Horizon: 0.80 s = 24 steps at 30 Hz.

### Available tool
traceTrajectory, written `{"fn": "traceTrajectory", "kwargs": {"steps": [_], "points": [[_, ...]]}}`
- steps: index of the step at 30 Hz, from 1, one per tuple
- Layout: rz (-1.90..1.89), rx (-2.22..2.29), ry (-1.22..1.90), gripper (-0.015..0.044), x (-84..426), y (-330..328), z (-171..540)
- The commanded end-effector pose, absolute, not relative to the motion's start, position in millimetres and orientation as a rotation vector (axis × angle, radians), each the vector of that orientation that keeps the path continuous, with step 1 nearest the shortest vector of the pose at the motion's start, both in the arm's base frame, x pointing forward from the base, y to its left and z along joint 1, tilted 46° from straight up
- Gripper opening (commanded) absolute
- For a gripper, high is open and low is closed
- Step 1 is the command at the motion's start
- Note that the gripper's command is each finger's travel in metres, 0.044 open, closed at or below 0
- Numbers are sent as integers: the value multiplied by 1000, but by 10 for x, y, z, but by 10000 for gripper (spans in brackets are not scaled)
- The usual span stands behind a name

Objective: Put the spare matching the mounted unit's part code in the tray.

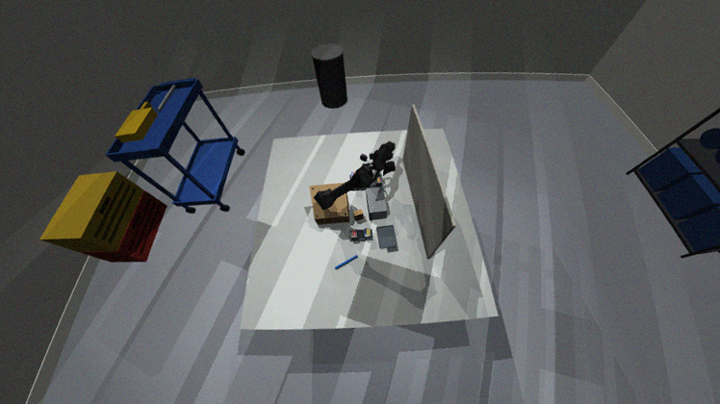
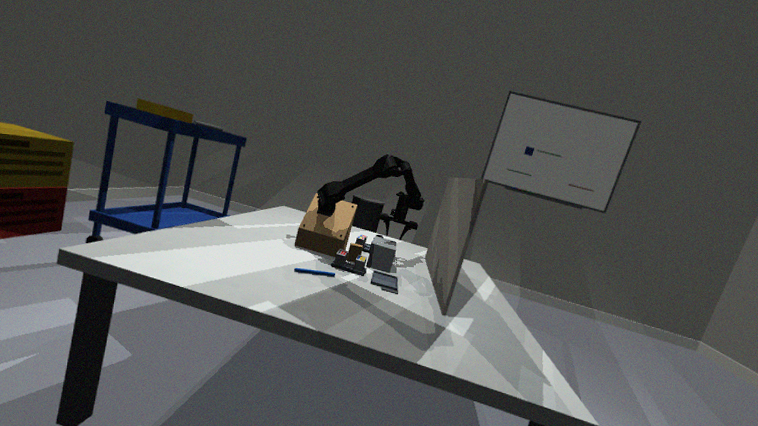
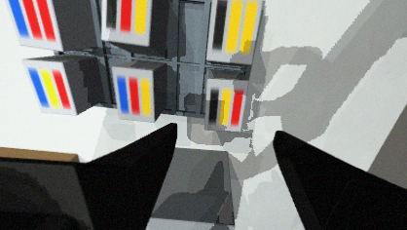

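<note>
My gripper [image 2: 394,237] [image 3: 225,133] is open and empty above the table, beside the far spare rack [image 3: 192,90]. Striped spares stand there: blue-red-red [image 3: 39,24], black-red-yellow [image 3: 126,19], black-yellow-yellow [image 3: 235,29], blue-yellow-red [image 3: 50,90], blue-red-yellow [image 3: 134,95] and black-yellow-red [image 3: 225,106]. The last is just beyond the space between my fingertips. The grey mounted unit [image 1: 376,204] [image 2: 383,253] [image 3: 195,168] shows no code on its visible faces. The flat dark tray [image 1: 386,237] [image 2: 385,281] holds nothing visible.
An upright panel [image 1: 427,187] [image 2: 453,245] stands right of the arm. A nearer rack of spares [image 1: 361,234] [image 2: 349,263], a small wooden block [image 1: 358,214] [image 2: 356,251] and a blue rod [image 1: 346,262] [image 2: 314,272] are on the table. The wooden box [image 1: 330,216] [image 2: 325,229] is under the arm's base.
</note>
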State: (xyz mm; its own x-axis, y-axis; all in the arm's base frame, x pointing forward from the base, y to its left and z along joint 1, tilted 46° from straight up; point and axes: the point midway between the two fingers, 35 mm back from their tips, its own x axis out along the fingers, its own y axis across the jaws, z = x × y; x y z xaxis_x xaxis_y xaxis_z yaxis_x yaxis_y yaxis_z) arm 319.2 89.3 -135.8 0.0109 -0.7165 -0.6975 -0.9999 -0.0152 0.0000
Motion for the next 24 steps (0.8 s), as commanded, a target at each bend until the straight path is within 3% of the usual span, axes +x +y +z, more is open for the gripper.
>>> {"fn": "traceTrajectory", "kwargs": {"steps": [1, 24], "points": [[725, -1794, 1746, 300, 3207, 895, -1360], [726, -1794, 1745, 300, 3235, 657, -1601]]}}
